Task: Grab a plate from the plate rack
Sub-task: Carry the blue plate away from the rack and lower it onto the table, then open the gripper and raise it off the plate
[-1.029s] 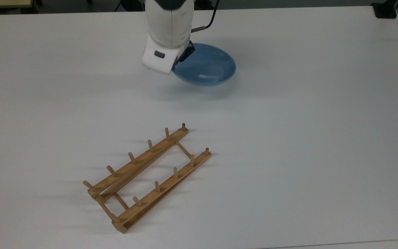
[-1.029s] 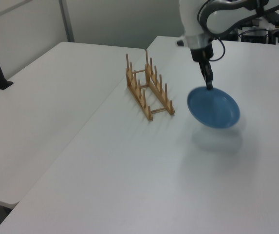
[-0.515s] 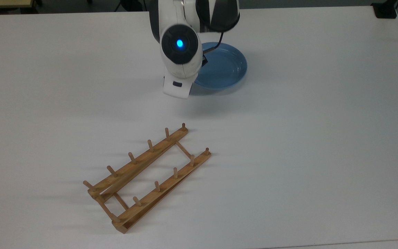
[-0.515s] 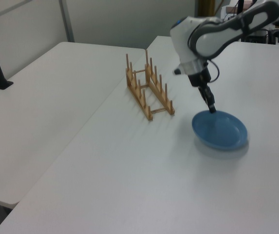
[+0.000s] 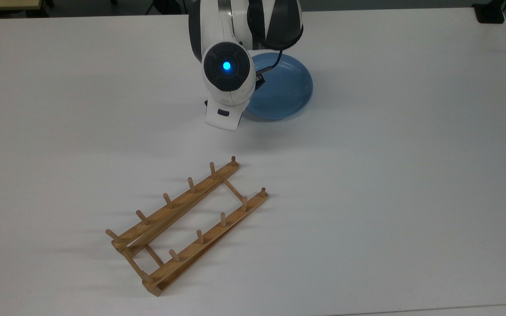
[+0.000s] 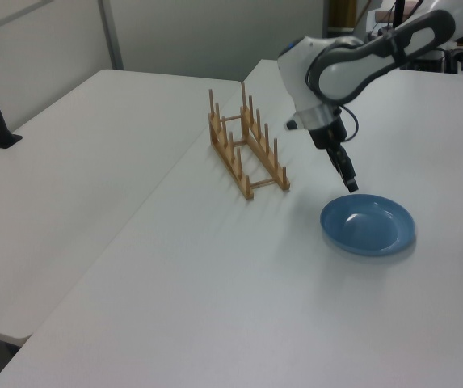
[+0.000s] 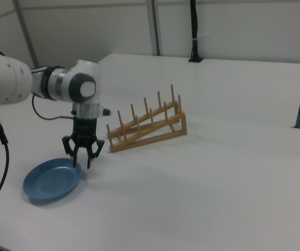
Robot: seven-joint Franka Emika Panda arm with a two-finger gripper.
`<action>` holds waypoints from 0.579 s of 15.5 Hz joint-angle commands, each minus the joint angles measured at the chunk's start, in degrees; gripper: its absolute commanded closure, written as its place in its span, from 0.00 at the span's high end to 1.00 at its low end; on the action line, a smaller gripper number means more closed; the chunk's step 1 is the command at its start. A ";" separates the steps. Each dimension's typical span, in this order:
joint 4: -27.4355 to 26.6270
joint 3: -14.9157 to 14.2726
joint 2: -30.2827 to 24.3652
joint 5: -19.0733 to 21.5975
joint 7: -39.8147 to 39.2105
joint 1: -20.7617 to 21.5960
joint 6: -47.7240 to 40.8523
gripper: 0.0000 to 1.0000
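I see a white table [image 5: 389, 175] with the light-blue plate [image 5: 283, 87] lying flat on it near the top centre of the top view, its hollow side up. In the left view the plate [image 6: 368, 225] sits at the right, in the middle of the frame's height, and in the right view the plate [image 7: 52, 180] lies at the lower left. My arm [image 5: 229, 66] reaches down from the top edge of the top view and covers the plate's left rim; a blue light glows on its round joint. In the right view the gripper [image 7: 82, 160] points straight down just above the plate's near-right rim, and its two dark fingers [image 7: 74, 157] are spread apart with nothing between them. In the left view the gripper [image 6: 351, 183] hangs just above the plate's upper-left rim, not touching it. The plate rack [image 5: 187, 226] stands by itself, well apart from the plate, in the lower centre of the top view, lying on a diagonal from lower left to upper right. In the left view the plate rack [image 6: 246, 145] is at upper centre, to the left of the gripper; in the right view the plate rack [image 7: 147, 125] is at the middle, to the right of the gripper. Its upright pegs hold nothing.
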 commanded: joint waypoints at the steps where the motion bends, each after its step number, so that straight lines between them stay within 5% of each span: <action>1: 1.41 -0.59 -5.70 -3.48 8.38 1.16 -2.65 1.00; 4: 1.42 -0.76 -11.41 -6.74 17.42 2.04 -2.47 1.00; 9: 0.72 -3.75 -22.48 -5.96 28.43 2.48 -2.56 1.00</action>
